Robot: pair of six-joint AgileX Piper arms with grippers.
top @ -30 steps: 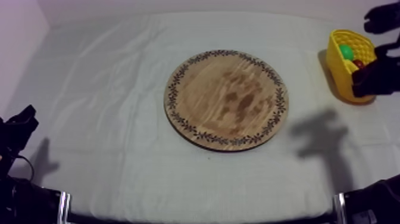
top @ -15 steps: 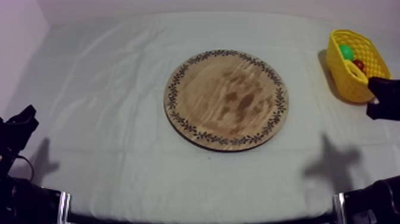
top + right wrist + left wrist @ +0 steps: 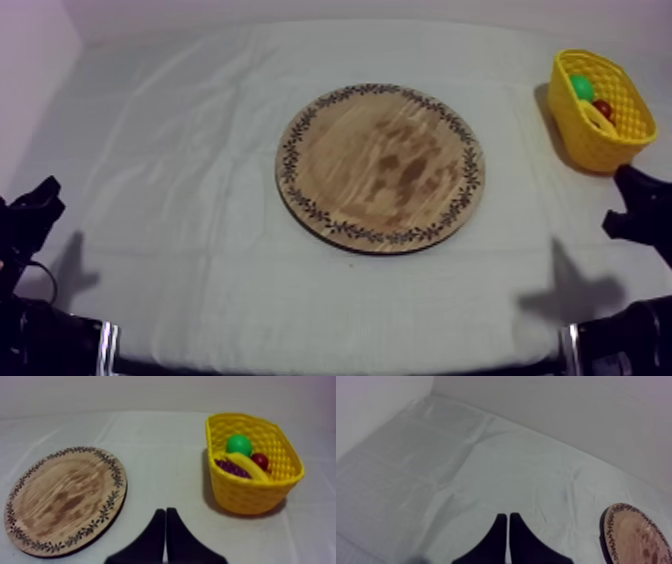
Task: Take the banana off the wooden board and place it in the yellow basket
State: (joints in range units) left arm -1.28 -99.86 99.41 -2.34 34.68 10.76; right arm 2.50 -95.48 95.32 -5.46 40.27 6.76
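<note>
- The wooden board (image 3: 380, 167) lies flat in the middle of the counter (image 3: 200, 150), with nothing on its surface. Bare cloth runs all round it to every edge.
- A band of dark leaf-like pattern follows the board's rim. The wood inside it shows darker grain patches.
- The yellow basket (image 3: 600, 150) stands at the far right of the counter, close to the right edge and well apart from the board. A strip of bare cloth lies between them.
- The banana (image 3: 245, 465) lies inside the basket, slanting across its middle. A round green fruit (image 3: 238, 444) is behind it and a small red fruit (image 3: 259, 461) is beside it. Dark grapes (image 3: 231, 469) sit against its other side.
- The right gripper (image 3: 165, 513) has its fingers pressed together into a narrow wedge with nothing between them. It hangs at the right edge, on the near side of the basket, and touches neither board nor basket.
- In the top view the right arm is at the right edge, nearer than the basket and clear of it. Its shadow (image 3: 570, 290) falls on the cloth towards the near right corner.
- The left gripper (image 3: 508, 518) has its fingers pressed together as well, holding nothing. It is over creased bare cloth on the left side, well apart from the board's rim.
- A pale wall (image 3: 561, 406) meets the counter along its far edge.
</note>
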